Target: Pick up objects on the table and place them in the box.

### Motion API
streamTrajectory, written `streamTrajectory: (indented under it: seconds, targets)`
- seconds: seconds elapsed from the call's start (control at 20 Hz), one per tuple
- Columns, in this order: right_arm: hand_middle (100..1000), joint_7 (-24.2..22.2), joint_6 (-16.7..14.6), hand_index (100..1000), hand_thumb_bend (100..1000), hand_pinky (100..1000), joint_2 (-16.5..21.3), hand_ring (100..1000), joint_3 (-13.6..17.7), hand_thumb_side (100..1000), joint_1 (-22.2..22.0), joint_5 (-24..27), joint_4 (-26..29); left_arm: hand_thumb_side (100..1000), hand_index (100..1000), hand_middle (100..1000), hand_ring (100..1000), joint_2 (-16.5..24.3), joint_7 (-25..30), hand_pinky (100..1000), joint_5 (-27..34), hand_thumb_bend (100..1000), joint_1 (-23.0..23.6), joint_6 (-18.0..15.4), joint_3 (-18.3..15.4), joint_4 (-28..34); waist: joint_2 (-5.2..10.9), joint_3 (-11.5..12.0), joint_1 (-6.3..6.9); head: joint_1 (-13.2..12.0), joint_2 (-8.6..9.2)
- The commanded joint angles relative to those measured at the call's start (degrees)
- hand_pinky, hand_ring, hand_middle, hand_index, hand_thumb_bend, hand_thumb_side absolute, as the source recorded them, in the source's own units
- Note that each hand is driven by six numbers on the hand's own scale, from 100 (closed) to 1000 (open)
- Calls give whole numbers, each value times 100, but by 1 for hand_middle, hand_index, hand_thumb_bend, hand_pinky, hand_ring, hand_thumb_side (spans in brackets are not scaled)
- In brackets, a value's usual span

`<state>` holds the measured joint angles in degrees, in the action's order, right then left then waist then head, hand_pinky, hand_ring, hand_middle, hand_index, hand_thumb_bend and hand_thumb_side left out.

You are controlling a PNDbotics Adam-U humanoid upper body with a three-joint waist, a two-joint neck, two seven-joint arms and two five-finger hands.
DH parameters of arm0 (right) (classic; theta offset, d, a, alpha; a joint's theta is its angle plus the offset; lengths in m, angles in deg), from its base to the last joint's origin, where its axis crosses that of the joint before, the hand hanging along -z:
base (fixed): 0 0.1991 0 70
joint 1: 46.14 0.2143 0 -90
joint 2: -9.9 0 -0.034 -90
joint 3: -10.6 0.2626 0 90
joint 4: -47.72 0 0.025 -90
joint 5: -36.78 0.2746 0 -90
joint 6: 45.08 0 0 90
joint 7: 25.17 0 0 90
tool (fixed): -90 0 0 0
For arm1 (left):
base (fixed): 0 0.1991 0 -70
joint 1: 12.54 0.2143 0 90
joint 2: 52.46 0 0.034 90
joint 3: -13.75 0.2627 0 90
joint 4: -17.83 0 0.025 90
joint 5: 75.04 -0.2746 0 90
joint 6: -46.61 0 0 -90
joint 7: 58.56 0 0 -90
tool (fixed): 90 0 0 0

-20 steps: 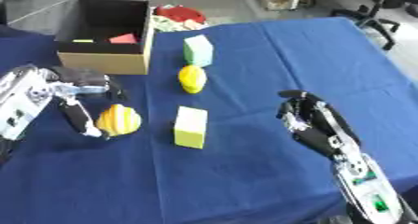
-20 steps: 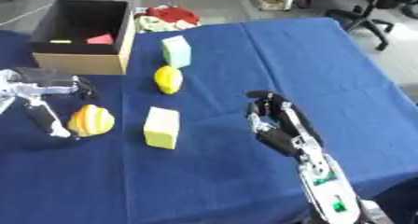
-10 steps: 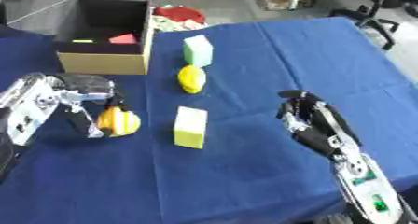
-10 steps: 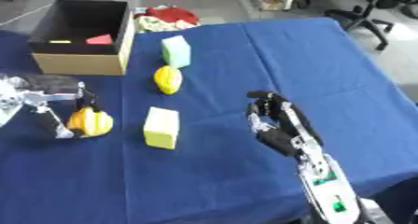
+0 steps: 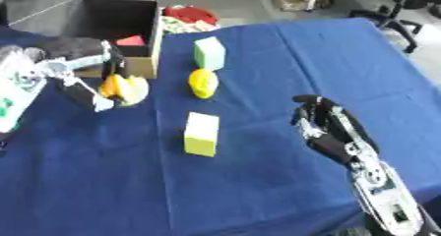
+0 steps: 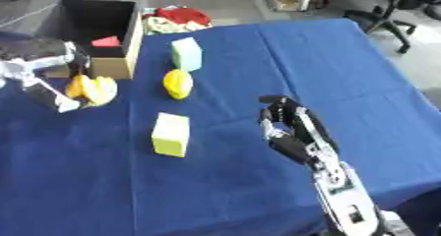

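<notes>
Orange-and-yellow round object (image 5: 121,88), fruit-like, is held in the left hand (image 5: 83,77), fingers and thumb curled about it, just in front of the near wall of the box (image 5: 129,67). It is clear of the blue tabletop (image 5: 258,181). Box: open cardboard, dark inside, at far left of the tabletop; a red-pink item (image 5: 131,40) lies inside near its right wall. Left arm enters from the left edge, pale and silver segments visible. Pale green block (image 5: 209,53) stands upright to the right of the box. Yellow lemon-shaped object (image 5: 203,82) lies just in front of that block, apart from it. Yellow-green block (image 5: 202,133) stands nearer the camera, roughly mid-tabletop, well apart from both hands. Right hand (image 5: 325,126) hovers or rests at right of centre, fingers loosely bent and pointing away, holding nothing. Red and light cloth-like items (image 5: 188,16) lie beyond the far tabletop edge, right of the box.
</notes>
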<state>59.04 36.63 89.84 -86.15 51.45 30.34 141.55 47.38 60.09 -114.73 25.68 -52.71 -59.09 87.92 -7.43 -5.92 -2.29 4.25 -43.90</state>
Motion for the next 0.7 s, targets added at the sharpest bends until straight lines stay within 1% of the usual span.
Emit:
streamTrajectory:
  seconds: [0.05, 0.15, 0.25, 0.35, 0.45, 0.55, 0.7]
  targets:
    - [506, -8, 4, 767, 100, 695, 79, 567, -1, 290, 54, 7, 48, 106, 635, 422, 487, -311, -793, 665, -349, 142, -404, 763, -555, -665, 94, -8, -17, 4, -22]
    - [506, -22, 4, 767, 100, 695, 70, 566, -19, 289, 58, 16, 39, 108, 635, 419, 485, -601, -1462, 666, -635, 114, -607, 1219, -923, -1297, 98, -21, -36, -35, -22]
    - [506, -38, 5, 767, 100, 695, 68, 566, -41, 286, 69, 27, 26, 113, 641, 422, 488, -812, -2070, 670, -872, 100, -751, 1562, -1253, -1913, 93, -40, -51, -91, -22]
    - [506, -59, 5, 767, 100, 695, 76, 566, -66, 285, 84, 39, 14, 111, 657, 435, 497, -947, -2575, 676, -1043, 100, -863, 1827, -1523, -2428, 79, -84, -57, -142, -22]
    - [506, -73, 4, 767, 100, 695, 80, 566, -81, 284, 95, 51, 8, 111, 661, 439, 500, -1020, -2949, 680, -1125, 100, -935, 1947, -1698, -2767, 66, -129, -53, -184, -22]
    - [506, -81, 4, 767, 100, 695, 81, 566, -90, 283, 100, 61, 5, 120, 670, 447, 508, -1055, -3260, 684, -1137, 100, -977, 2033, -1816, -2970, 55, -171, -44, -216, -22]
    - [506, -87, 7, 767, 100, 695, 87, 566, -96, 280, 108, 69, 7, 217, 692, 467, 528, -1072, -3621, 696, -1071, 100, -999, 2110, -1871, -3078, 34, -208, -26, -224, -22]
